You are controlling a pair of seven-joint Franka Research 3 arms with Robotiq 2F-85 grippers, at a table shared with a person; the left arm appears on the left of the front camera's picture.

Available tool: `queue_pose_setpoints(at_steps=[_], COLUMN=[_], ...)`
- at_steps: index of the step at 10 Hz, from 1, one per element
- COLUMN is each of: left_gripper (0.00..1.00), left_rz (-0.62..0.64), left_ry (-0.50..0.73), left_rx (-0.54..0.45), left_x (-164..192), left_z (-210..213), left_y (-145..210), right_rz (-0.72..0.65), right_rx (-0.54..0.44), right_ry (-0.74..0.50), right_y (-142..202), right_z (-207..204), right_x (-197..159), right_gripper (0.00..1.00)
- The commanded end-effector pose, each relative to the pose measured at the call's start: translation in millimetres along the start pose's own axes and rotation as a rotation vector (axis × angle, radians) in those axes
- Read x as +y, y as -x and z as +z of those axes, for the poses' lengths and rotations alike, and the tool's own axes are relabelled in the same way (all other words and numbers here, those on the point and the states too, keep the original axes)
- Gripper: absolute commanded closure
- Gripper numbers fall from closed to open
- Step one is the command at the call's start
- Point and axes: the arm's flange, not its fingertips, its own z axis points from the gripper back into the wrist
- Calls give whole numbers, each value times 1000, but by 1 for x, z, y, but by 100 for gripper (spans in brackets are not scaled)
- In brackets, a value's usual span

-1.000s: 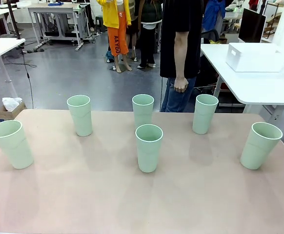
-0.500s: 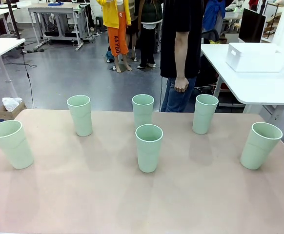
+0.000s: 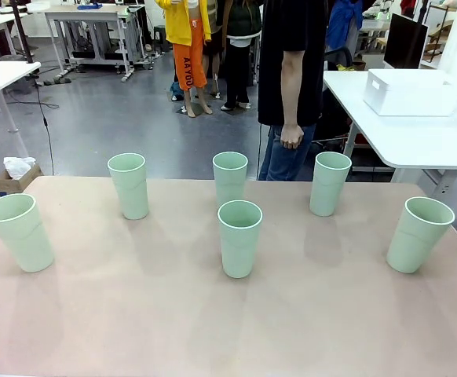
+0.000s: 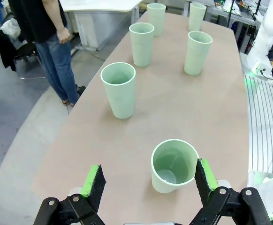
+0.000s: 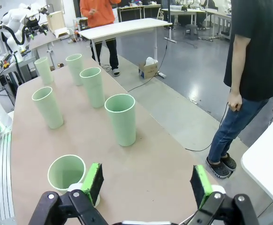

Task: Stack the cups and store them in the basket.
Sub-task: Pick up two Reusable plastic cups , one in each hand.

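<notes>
First the pink table [image 3: 134, 314]: wide and flat, with nothing stacked on it yet. Next, a person [image 3: 291, 63] standing just past the far edge, one hand [image 3: 291, 137] hanging down; could get bumped by a long reach across. Then the basket [image 3: 413, 93], sitting on a white side table [image 3: 417, 145] past the far right corner, well apart from the things to go in it; a long carry, so easy to tip or drop a stack on the way. Then, all standing up: the left-edge cup [image 3: 18, 232], the right-edge cup [image 3: 419, 234], three far-edge cups [image 3: 129, 185] [image 3: 230, 177] [image 3: 329, 183] in a row, and the middle cup [image 3: 239, 238]. Tall and thin, so easy to knock over with a sideways nudge. Smooth and sloped, so may slip out of a weak squeeze or squash under a hard one. Could jam or sit crooked if pushed into another at a tilt. Last, the left gripper [image 4: 148, 179], jaws wide and holding nothing, hanging above the left-edge cup [image 4: 174, 165], nearer one pad than the other; going straight down from here risks landing a pad on the rim. Same for the right gripper [image 5: 147, 183], jaws wide and empty, with the right-edge cup [image 5: 67, 174] off beside one pad
</notes>
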Motion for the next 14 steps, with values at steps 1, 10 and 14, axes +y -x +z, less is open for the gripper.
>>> queue_pose_setpoints(at_steps=[1, 10, 14], left_gripper=[0, 0, 0], left_rz=[-2, -2, -2], left_ry=[0, 0, 0], left_rx=[3, 3, 3], left_x=[-1, -1, -1], left_z=[1, 1, 1], left_y=[0, 0, 0], right_rz=[6, 6, 6], right_rx=[1, 1, 1], right_ry=[1, 1, 1], right_y=[-2, -2, -2], right_z=[2, 2, 2], right_x=[1, 1, 1], right_gripper=[0, 0, 0])
